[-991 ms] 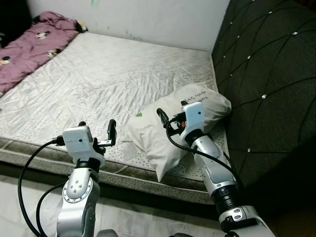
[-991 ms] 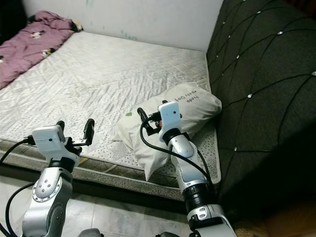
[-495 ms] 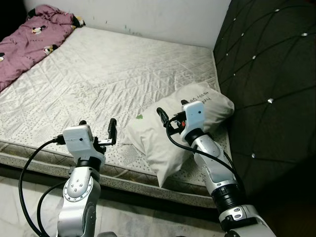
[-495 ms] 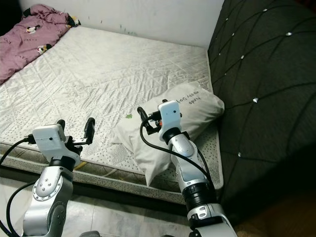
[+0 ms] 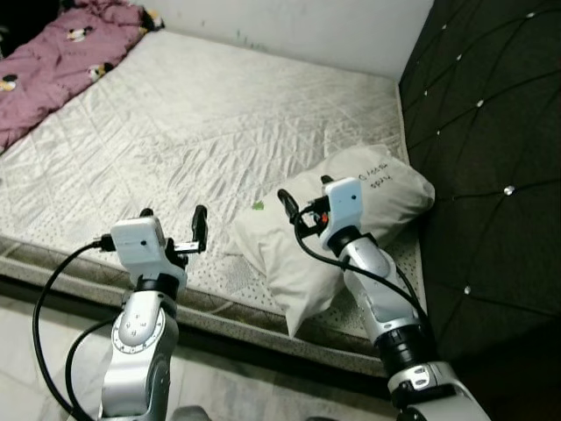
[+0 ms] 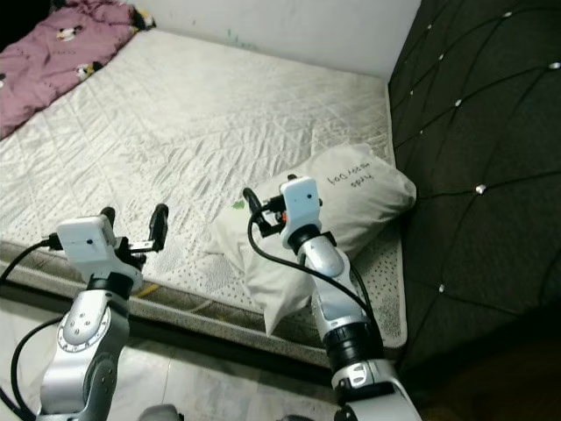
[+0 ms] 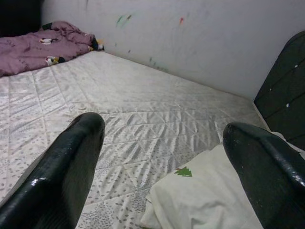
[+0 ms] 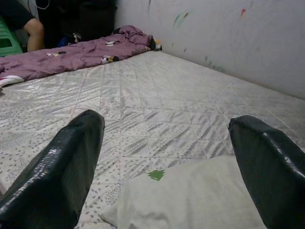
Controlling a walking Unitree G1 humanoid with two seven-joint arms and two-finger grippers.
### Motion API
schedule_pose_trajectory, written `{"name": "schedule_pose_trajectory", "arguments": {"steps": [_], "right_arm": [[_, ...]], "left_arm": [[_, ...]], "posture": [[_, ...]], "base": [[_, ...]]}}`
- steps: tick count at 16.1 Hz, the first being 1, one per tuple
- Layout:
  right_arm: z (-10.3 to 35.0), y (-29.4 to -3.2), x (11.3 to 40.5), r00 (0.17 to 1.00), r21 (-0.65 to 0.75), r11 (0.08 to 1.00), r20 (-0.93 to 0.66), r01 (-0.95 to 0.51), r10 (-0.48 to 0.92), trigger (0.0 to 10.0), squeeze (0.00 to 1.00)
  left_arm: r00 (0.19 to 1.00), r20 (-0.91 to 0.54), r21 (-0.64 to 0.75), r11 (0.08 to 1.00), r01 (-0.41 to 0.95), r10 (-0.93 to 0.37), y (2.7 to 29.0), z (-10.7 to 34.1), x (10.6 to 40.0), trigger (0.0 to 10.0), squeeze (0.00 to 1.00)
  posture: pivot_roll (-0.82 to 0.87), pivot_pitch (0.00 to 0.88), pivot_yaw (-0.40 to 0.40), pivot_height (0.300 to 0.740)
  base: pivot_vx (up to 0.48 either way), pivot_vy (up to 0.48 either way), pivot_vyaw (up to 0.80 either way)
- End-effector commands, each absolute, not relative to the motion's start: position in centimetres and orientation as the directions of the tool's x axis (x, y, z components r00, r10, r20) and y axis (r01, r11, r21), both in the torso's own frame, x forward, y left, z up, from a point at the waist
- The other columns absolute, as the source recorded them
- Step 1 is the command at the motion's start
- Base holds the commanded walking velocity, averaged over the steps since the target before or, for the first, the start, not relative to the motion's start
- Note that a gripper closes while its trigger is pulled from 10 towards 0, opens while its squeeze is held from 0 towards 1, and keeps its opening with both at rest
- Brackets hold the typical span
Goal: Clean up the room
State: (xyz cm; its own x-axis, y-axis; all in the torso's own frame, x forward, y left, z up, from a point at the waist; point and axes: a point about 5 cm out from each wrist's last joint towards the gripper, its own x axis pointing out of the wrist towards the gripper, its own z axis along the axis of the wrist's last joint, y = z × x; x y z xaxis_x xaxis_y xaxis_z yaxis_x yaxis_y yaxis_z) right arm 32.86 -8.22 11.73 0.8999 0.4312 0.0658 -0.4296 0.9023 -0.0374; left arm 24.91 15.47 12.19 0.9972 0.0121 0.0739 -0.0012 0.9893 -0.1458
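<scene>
Camera shifted, right end effector [image 5: 302, 201] spread above pillow [image 5: 298, 254], left end effector [image 5: 172, 230] spread beside it

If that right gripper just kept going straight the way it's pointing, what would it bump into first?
Probably the white pillow, which lies just ahead and below the open right gripper. If the line passes above it, the way looks free across the mattress toward the wall; depth is hard to judge.

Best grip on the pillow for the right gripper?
Probably the near corner of the pillow, which sticks out past the mattress edge. Come from above with the open right gripper; the soft fabric should bunch between its fingers.
</scene>
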Motion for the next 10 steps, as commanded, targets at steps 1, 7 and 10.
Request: {"name": "schedule_pose_trajectory", "arguments": {"steps": [1,7,10], "right_arm": [[12.04,-8.65,33.17,0.904,-0.053,0.907,0.076,-0.419,0.422,10.0,0.0],[12.26,-8.64,33.5,0.904,-0.058,0.908,0.084,-0.415,0.419,10.0,0.0],[12.25,-8.77,33.62,0.908,-0.05,0.912,0.081,-0.408,0.411,10.0,0.0]], "left_arm": [[0.997,0.077,-0.146,0.989,0.019,-0.008,15.18,12.15,24.98,10.0,0.0],[0.996,0.09,-0.146,0.989,0.027,-0.014,15.19,12.31,25.37,10.0,0.0],[0.996,0.093,-0.145,0.989,0.028,-0.015,15.2,12.34,25.46,10.0,0.0]], "posture": [[0.04,0.0,-0.086,0.74],[0.04,0.0,-0.084,0.74],[0.04,0.0,-0.084,0.74]], "base": [[0.244,0.0,0.0],[0.292,0.0,0.0],[0.311,0.0,-0.4]]}}
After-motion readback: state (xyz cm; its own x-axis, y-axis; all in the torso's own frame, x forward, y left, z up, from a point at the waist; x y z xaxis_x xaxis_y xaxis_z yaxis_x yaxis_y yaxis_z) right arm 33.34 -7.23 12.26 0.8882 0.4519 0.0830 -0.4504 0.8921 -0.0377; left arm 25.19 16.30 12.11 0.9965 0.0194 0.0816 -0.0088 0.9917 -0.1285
